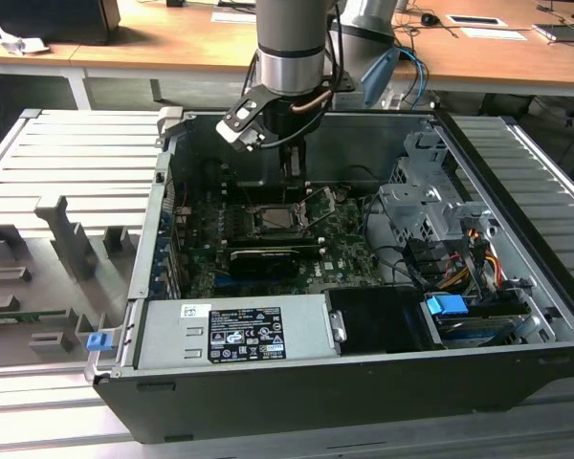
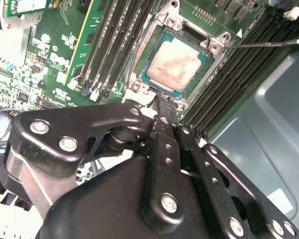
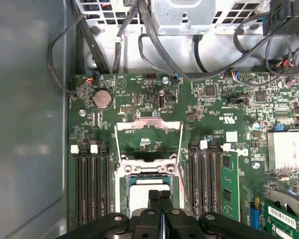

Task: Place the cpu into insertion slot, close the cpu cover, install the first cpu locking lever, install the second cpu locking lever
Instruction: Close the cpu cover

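As the tool hangs nose-down over the mobo, its fingers are pressed together w/ nothing seen between them. The tips sit at the edge of the slot; whether they touch it can't be told. The cpu lies flat in the slot, silvery top up, smudged in the middle, uncovered. Just past it the cover is swung open, and green board shows through its window. A thin wire lever juts from a slot corner out over the RAM slots, which run along both sides of the slot. Beyond the cover sits a coin cell, then black cables trailing along the board's edge. In the exterior view the tool reaches down into the open case, which lies on a ribbed counter.
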Controlling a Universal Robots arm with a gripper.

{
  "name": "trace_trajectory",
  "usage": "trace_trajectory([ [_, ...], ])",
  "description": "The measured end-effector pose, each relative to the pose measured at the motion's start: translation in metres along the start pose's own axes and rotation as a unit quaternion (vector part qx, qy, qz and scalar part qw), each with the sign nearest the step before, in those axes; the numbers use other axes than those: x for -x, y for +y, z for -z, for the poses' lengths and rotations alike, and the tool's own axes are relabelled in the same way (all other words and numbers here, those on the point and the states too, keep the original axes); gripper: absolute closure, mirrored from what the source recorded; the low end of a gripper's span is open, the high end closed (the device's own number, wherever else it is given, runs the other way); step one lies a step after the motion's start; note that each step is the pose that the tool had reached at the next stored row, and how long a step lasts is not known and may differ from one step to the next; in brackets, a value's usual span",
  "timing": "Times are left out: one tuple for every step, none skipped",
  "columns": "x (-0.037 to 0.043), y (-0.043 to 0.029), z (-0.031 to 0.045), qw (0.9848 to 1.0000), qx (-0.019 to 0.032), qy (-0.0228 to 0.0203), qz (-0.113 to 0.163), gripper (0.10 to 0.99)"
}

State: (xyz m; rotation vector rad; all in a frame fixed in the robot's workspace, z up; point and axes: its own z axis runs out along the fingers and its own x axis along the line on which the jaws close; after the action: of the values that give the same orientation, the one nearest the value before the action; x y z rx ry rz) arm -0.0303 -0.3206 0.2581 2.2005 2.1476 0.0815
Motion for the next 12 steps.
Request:
trace_trajectory([
  [0.0, 0.0014, 0.0, 1.0, 0.0, -0.0001, 0.0, 0.98],
  [-0.0001, 0.0028, -0.0001, 1.0, -0.0001, -0.0001, 0.0, 0.98],
  [-0.0001, 0.0069, -0.0004, 1.0, -0.0001, -0.0001, 0.0, 0.98],
  [-0.0001, 0.0079, 0.0001, 1.0, -0.0001, -0.0003, 0.0, 0.98],
  [-0.0001, 0.0082, 0.0021, 1.0, -0.0001, -0.0002, 0.0, 0.98],
  [-0.0001, 0.0086, 0.0048, 1.0, 0.0, -0.0002, 0.0, 0.98],
  [-0.0001, 0.0091, 0.0066, 1.0, -0.0001, -0.0001, 0.0, 0.98],
  [-0.0001, 0.0095, 0.007, 1.0, -0.0001, -0.0002, 0.0, 0.98],
  [-0.0002, 0.0107, 0.007, 1.0, 0.0, 0.0, 0.0, 0.98],
  [-0.0003, 0.0145, 0.0068, 1.0, -0.0001, -0.0001, 0.0, 0.98],
  [-0.0003, 0.0177, 0.0065, 1.0, -0.0001, -0.0001, 0.0, 0.98],
  [-0.0004, 0.0209, 0.0073, 1.0, -0.0003, -0.0003, 0.0, 0.98],
])
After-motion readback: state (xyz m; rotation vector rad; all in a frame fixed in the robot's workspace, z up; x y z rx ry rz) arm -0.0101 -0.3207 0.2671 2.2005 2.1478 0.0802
